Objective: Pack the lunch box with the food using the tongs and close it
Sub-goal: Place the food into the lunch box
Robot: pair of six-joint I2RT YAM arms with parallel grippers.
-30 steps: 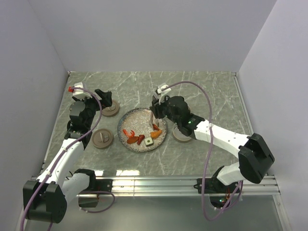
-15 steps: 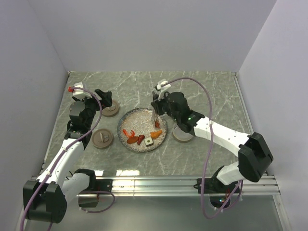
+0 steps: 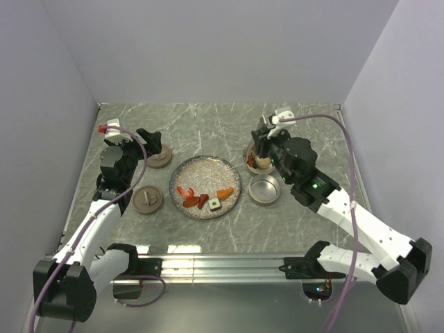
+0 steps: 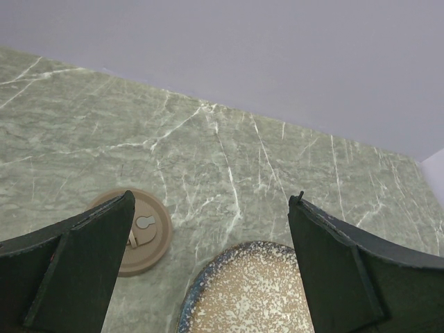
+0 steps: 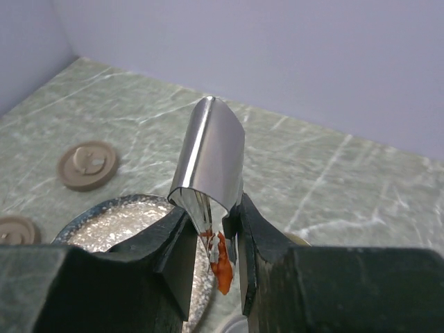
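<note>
My right gripper (image 3: 262, 147) (image 5: 211, 223) is shut on the shiny metal tongs (image 5: 209, 156), which pinch a red-orange piece of food (image 5: 223, 267). It hovers over the far round tin of the lunch box (image 3: 250, 159), where a pale ball (image 3: 263, 164) lies. A second tin (image 3: 265, 189), empty, stands just in front. More food stays on the speckled plate (image 3: 201, 171): red bits (image 3: 189, 196), an orange bit (image 3: 225, 192) and a white square with a dark centre (image 3: 215, 204). My left gripper (image 3: 150, 141) (image 4: 211, 198) hangs open and empty above the far lid.
Two brown round lids lie left of the plate, one far (image 3: 159, 157) (image 4: 143, 232) and one near (image 3: 147, 200). The plate's rim (image 4: 208, 277) shows under my left fingers. Walls enclose the marble table on three sides; a metal rail runs along the near edge.
My right arm swung right from the plate to above the far tin, carrying a red-orange piece in the tongs. The left arm has not moved.
</note>
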